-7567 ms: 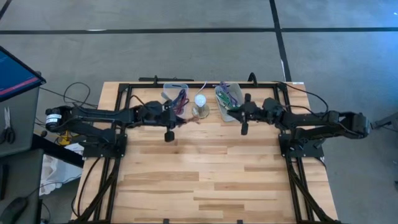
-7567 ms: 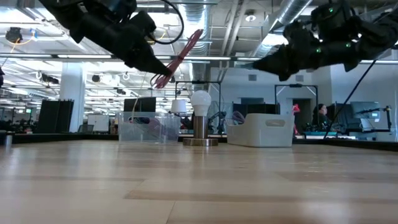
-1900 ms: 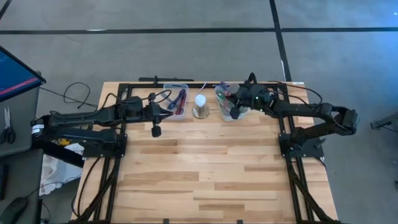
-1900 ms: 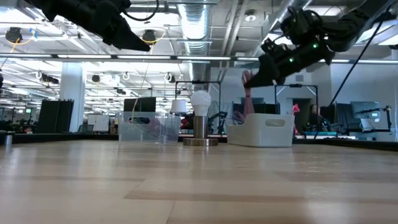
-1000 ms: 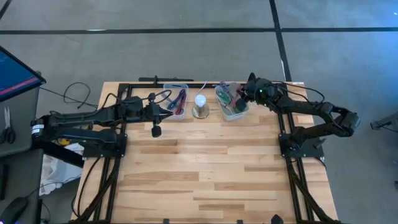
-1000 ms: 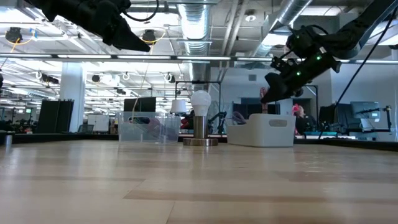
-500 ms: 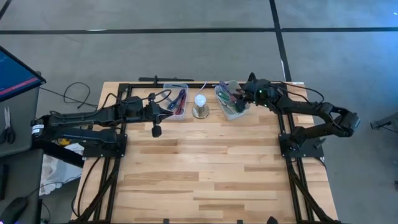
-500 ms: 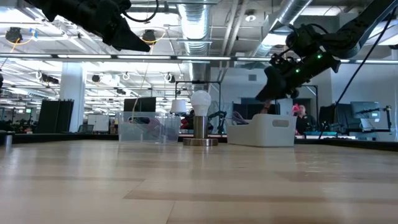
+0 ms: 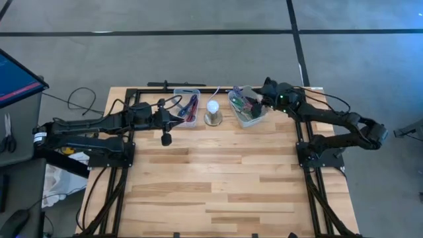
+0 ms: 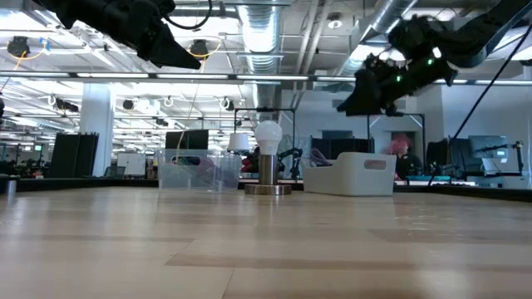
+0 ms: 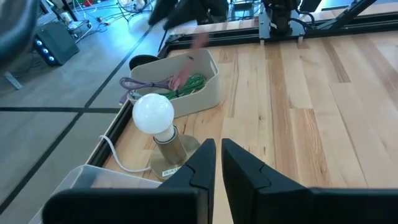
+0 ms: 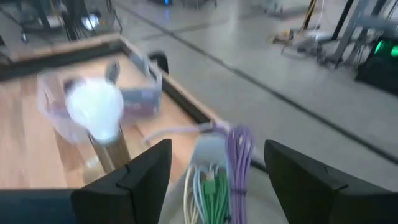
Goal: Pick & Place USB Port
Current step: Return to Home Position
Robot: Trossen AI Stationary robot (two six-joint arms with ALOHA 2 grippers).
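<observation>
The right gripper (image 12: pixel 217 149), fingers wide and empty, hovers over the far right edge of the gray bin (image 11: pixel 198 98), with the cables (image 9: pixel 246 106) in it just left, so retreat likely runs right; the left gripper (image 11: pixel 218 144), fingers nearly closed, hangs left of the bulb (image 9: pixel 213 107).

The counter (image 9: pixel 218 178) is a light butcher-block wood top, with a black tube frame (image 9: pixel 158 84) mounted along its far edge and sides. The floor (image 9: pixel 198 53) is grey concrete crossed by dark lines. A blue-lit monitor (image 9: pixel 16 79) stands off the counter's left side, with loose cables (image 9: pixel 82 99) near it. Beyond the counter lies an open hall with exposed ceiling ducts (image 10: pixel 264 25), rows of strip lights (image 10: pixel 50 79), a white column (image 10: pixel 97 124) and dark screens (image 10: pixel 187 139).
</observation>
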